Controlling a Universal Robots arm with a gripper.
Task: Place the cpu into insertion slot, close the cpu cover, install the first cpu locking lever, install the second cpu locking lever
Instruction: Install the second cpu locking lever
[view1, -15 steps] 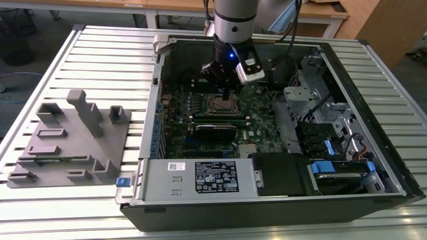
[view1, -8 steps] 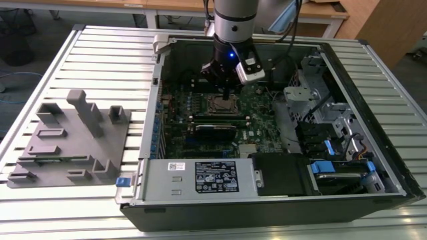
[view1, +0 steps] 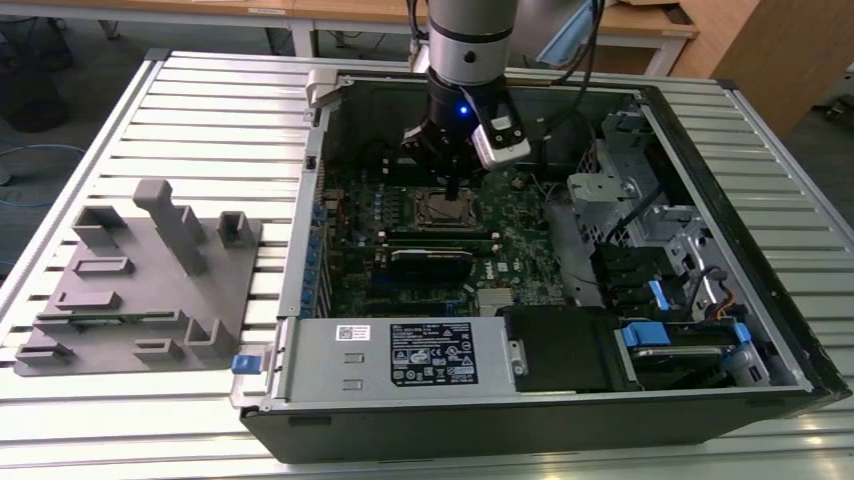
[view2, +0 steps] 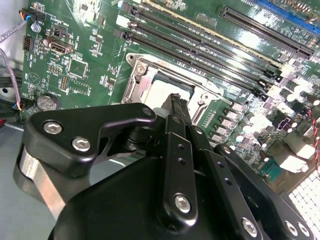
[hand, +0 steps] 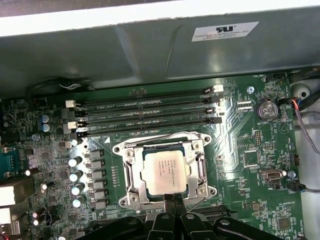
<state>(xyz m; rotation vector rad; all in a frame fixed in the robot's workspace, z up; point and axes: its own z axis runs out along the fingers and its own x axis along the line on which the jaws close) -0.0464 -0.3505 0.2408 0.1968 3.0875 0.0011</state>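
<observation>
A: Nearest in the first wrist view is the tool (hand: 172, 200), black fingers drawn narrow together, holding nothing, tips at the socket's near edge.

B: And the cpu (hand: 166, 171)?

A: Flat in the insertion slot (hand: 131, 196), printed face up, text too small to read. The cpu cover (hand: 199, 162) lies framing it.

B: Farther back?

A: Memory slots (hand: 150, 112), then the case wall with a white label (hand: 225, 31).

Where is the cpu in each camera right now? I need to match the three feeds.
Exterior view: the cpu sits mid-motherboard, just below the gripper.
First wrist view: cpu framed by the cpu cover, above the gripper tips.
Second wrist view: cpu partly behind the gripper.
Shared landmark: the black memory slots beside it.
</observation>
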